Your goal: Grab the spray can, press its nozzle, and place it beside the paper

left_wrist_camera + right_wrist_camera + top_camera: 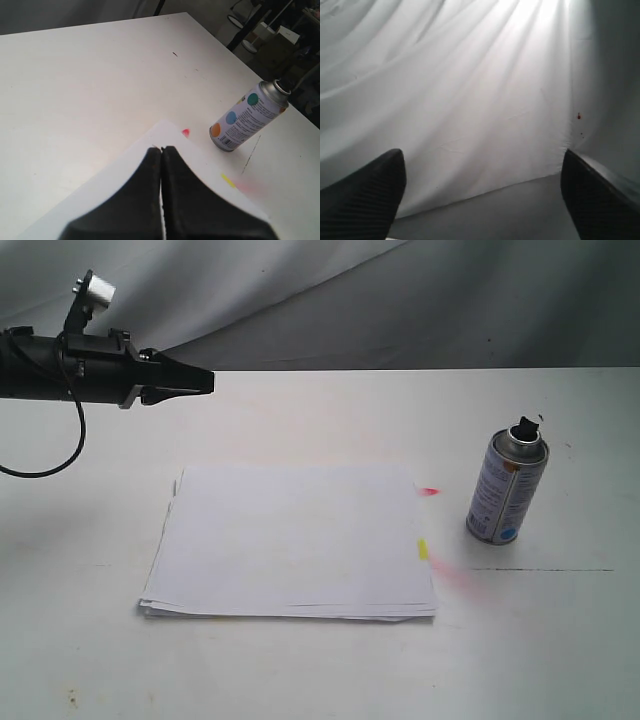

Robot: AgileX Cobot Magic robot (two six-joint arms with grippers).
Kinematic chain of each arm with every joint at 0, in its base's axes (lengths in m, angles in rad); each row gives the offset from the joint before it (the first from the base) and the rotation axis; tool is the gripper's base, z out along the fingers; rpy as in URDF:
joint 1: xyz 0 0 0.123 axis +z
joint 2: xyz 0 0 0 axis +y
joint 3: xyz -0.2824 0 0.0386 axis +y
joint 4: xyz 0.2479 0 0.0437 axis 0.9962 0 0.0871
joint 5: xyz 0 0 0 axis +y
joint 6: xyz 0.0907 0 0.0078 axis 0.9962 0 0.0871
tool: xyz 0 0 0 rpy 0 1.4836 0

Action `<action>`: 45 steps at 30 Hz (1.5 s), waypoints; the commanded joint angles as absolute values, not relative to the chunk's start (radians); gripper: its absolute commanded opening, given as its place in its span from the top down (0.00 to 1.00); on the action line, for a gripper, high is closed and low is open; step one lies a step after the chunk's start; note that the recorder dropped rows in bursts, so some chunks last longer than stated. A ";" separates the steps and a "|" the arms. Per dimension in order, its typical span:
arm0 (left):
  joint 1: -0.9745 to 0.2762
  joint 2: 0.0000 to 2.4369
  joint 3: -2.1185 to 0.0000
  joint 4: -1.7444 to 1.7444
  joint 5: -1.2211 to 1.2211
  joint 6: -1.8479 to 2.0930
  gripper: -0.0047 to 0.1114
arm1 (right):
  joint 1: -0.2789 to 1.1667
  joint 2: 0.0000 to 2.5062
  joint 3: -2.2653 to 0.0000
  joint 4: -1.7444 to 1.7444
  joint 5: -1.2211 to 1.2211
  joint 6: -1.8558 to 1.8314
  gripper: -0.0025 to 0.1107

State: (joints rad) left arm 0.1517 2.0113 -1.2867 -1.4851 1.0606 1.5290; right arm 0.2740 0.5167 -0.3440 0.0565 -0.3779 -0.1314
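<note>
The spray can (506,490) stands upright on the white table to the right of the paper, silver with a printed label, a blue dot near its base and the black nozzle (524,428) on top. It also shows in the left wrist view, the spray can (248,116) with coloured dots. The paper (292,540) lies flat mid-table, with pink-red (428,491) and yellow (423,549) marks at its right edge. My left gripper (207,382) hovers shut and empty above the table's far left, well away from the can. My right gripper (482,195) is open, facing the backdrop, outside the exterior view.
A grey cloth backdrop (400,300) hangs behind the table's far edge. A faint pink smear (462,580) stains the table by the paper's corner. Dark stands and clutter (260,30) sit beyond the table's edge in the left wrist view.
</note>
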 commanded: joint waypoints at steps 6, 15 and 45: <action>0.151 2.003 -1.285 -1.500 1.061 1.525 0.96 | 0.269 0.072 -0.335 0.051 0.151 -0.141 0.64; 0.151 2.003 -1.285 -1.475 1.062 1.525 0.96 | 0.269 0.000 -0.338 0.116 0.222 -0.120 0.98; 0.216 0.546 -0.859 -1.172 0.014 1.475 0.96 | 0.269 0.000 -0.338 0.119 0.222 -0.120 0.98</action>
State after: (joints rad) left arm 0.1865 0.6338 -0.9988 -1.1503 0.0781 1.5190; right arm 0.2740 0.0029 -0.3402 0.1084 0.2188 -0.1218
